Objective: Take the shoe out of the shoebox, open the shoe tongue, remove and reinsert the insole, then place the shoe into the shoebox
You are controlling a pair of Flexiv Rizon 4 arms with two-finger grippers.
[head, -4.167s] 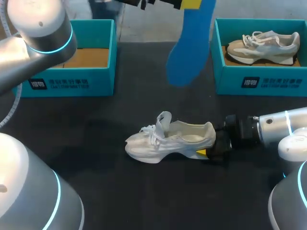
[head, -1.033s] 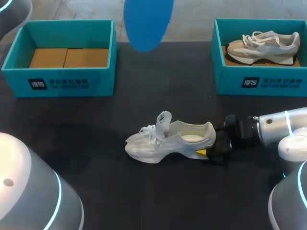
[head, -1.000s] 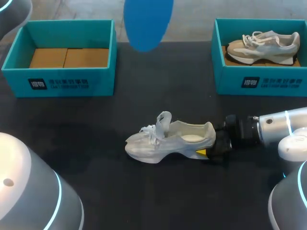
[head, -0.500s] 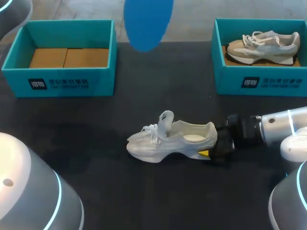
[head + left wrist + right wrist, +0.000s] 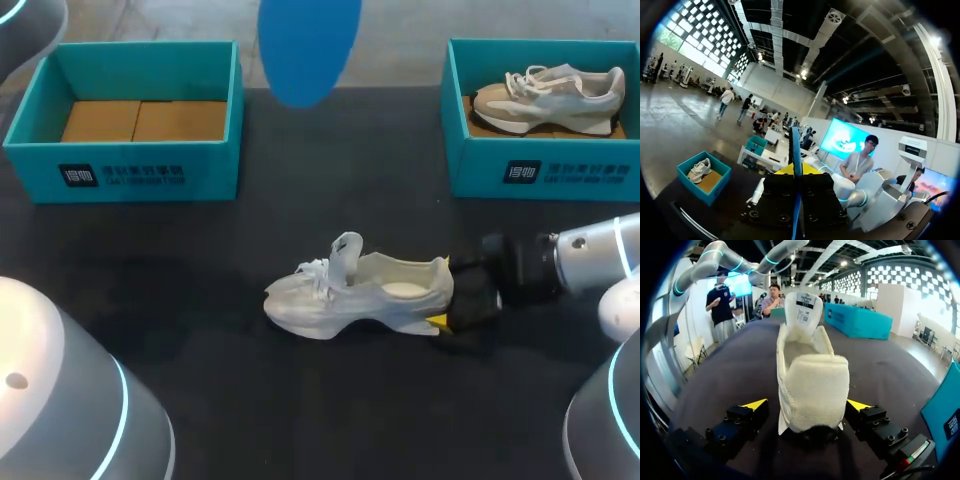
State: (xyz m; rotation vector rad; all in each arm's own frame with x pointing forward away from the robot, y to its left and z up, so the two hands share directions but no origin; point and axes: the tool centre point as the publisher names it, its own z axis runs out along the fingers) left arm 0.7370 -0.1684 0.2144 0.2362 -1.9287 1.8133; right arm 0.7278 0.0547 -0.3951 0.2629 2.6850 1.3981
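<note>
Black tabletop (image 5: pixel 200 300) carries the white shoe (image 5: pixel 360 295) upright at its middle, heel between the spread fingers of our right gripper (image 5: pixel 807 405). We hold the blue insole (image 5: pixel 305 50) clamped in our left gripper (image 5: pixel 796 170), raised above the far edge.

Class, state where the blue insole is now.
Head view: the blue insole hangs over the table, between the left shoebox and right shoebox, held in the left gripper.
</note>
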